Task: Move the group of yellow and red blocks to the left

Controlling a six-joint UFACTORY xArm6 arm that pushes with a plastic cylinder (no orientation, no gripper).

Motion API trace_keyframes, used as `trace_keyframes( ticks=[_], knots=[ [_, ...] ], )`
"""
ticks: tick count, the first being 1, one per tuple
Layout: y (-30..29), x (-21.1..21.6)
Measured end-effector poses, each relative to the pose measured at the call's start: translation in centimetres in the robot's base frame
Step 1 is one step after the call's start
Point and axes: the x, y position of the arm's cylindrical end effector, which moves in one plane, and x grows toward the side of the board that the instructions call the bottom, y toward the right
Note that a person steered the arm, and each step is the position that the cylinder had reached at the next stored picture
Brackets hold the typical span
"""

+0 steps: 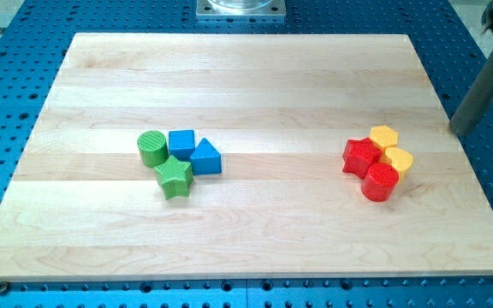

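A tight group of red and yellow blocks sits right of the board's centre: a red star (361,157), a red cylinder (380,182), a yellow hexagon (384,136) and a yellow block (398,160), all touching. My rod comes down from the view's top right. My tip (457,130) rests near the board's right edge, apart from the group, to the right of the yellow hexagon.
Left of centre is a second cluster: a green cylinder (151,148), a blue cube (181,143), a blue triangle (205,158) and a green star (175,176). The wooden board (246,77) lies on a blue perforated table. A metal base (240,8) stands at the top.
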Motion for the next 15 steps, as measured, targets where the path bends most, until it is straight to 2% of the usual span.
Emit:
trace_keyframes(
  ticks=[1, 2, 3, 4, 5, 6, 7, 8, 9, 10, 11, 12, 13, 14, 15],
  knots=[
    [-2.1, 7.0],
    [-10.9, 3.6],
    [-10.3, 6.0],
    [-7.8, 11.0],
    [-20.3, 14.5],
    [-20.8, 11.3],
    [-20.3, 16.3],
    [-13.7, 14.1],
    [-14.6, 9.4],
    [-16.6, 8.9],
    [-10.2, 6.8],
    [-5.8, -2.1],
    [-8.2, -4.5],
    [-12.3, -1.5],
    [-13.1, -1.6]
  ],
)
